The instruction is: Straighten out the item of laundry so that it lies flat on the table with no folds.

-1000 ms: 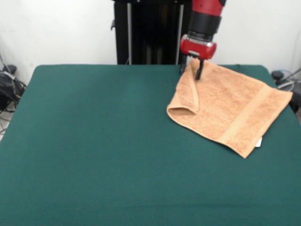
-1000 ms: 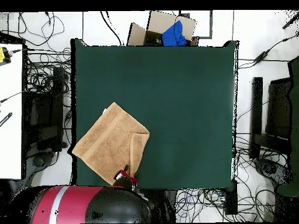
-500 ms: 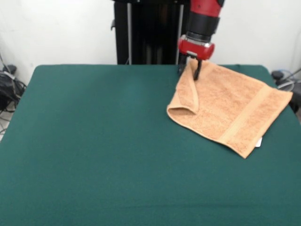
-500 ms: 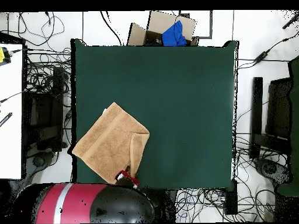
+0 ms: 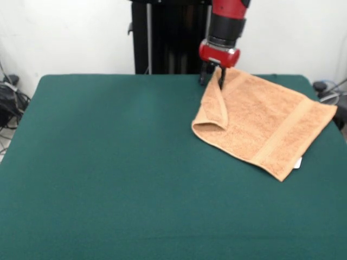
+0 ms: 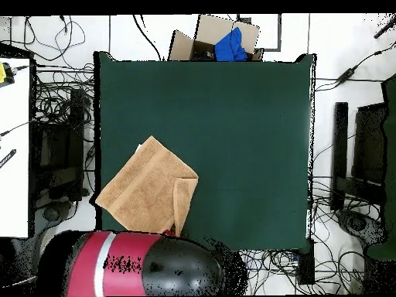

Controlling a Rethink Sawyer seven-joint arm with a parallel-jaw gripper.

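The towel is spread near a far corner of the table, one edge folded over; that fold's top is between the gripper's open fingers.

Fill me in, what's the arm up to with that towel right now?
The red and black arm's gripper is at the far corner of the peach-orange terry towel, its open fingers astride the turned-over flap there. The towel lies near one corner of the dark green felt-topped table, and one side is folded over onto itself, so it is not flat yet. Its woven band and white tag show at the opposite end.
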